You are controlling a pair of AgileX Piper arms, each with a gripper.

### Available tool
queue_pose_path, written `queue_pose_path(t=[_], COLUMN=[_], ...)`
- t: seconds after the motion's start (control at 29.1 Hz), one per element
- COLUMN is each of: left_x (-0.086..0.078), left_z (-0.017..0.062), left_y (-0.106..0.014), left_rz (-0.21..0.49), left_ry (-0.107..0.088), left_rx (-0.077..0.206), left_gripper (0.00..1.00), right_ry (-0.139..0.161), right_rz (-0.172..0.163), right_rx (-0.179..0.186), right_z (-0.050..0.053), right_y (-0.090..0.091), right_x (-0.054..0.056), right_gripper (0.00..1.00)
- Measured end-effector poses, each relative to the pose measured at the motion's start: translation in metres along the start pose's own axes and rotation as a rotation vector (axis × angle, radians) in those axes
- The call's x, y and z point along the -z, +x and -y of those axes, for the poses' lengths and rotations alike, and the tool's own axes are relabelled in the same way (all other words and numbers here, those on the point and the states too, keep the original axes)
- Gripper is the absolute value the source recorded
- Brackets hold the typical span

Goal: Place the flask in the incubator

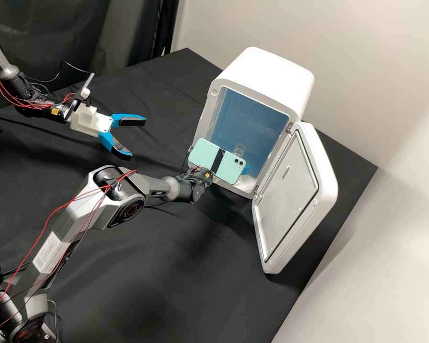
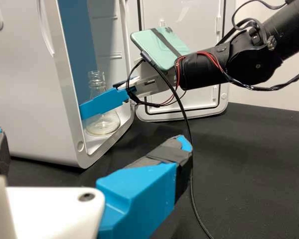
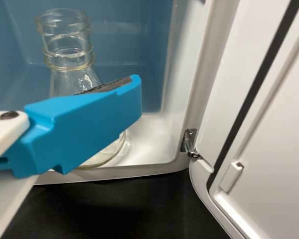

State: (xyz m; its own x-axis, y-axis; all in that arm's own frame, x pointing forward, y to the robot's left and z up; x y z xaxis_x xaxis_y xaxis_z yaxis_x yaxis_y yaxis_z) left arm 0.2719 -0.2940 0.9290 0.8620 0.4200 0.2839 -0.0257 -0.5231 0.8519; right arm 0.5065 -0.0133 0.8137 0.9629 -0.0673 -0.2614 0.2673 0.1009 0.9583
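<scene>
Clear glass flask stands upright just beside the right claw, inside the incubator; grip: not held.

Locate the flask: a clear glass conical vessel with a ringed neck. It stands upright on the chamber floor of the incubator, close to the front sill. It appears empty, though the glass makes this hard to confirm. The incubator is a white box with a blue chamber. Its door is swung wide open.
</scene>
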Motion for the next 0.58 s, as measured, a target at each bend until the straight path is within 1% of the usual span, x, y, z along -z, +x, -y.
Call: queue_pose_path(t=[0.07, 0.14, 0.21, 0.34, 0.38, 0.48, 0.55, 0.58], left_x=[0.0, 0.0, 0.0, 0.0, 0.0, 0.0, 0.0, 0.0], left_z=[0.0, 0.0, 0.0, 0.0, 0.0, 0.0, 0.0, 0.0], left_y=[0.0, 0.0, 0.0, 0.0, 0.0, 0.0, 0.0, 0.0], left_rz=[0.0, 0.0, 0.0, 0.0, 0.0, 0.0, 0.0, 0.0], left_ry=[0.0, 0.0, 0.0, 0.0, 0.0, 0.0, 0.0, 0.0], left_rx=[0.0, 0.0, 0.0, 0.0, 0.0, 0.0, 0.0, 0.0], left_gripper=[1.0, 1.0, 1.0, 1.0, 1.0, 1.0, 1.0, 1.0], right_ry=[0.001, -0.012, -0.016, -0.011, -0.018, -0.009, -0.013, -0.007], right_rz=[0.009, 0.016, 0.024, 0.043, 0.049, 0.07, 0.077, 0.08], right_rx=[0.002, 0.005, 0.007, 0.014, 0.021, 0.034, 0.035, 0.036], right_z=[0.001, 0.002, 0.004, 0.013, 0.017, 0.025, 0.027, 0.031], right_y=[0.001, 0.001, 0.002, 0.005, 0.006, 0.009, 0.013, 0.016], right_x=[-0.005, -0.008, -0.012, -0.021, -0.024, -0.033, -0.038, -0.042], right_gripper=[1.0, 1.0, 1.0, 1.0, 1.0, 1.0, 1.0, 1.0])
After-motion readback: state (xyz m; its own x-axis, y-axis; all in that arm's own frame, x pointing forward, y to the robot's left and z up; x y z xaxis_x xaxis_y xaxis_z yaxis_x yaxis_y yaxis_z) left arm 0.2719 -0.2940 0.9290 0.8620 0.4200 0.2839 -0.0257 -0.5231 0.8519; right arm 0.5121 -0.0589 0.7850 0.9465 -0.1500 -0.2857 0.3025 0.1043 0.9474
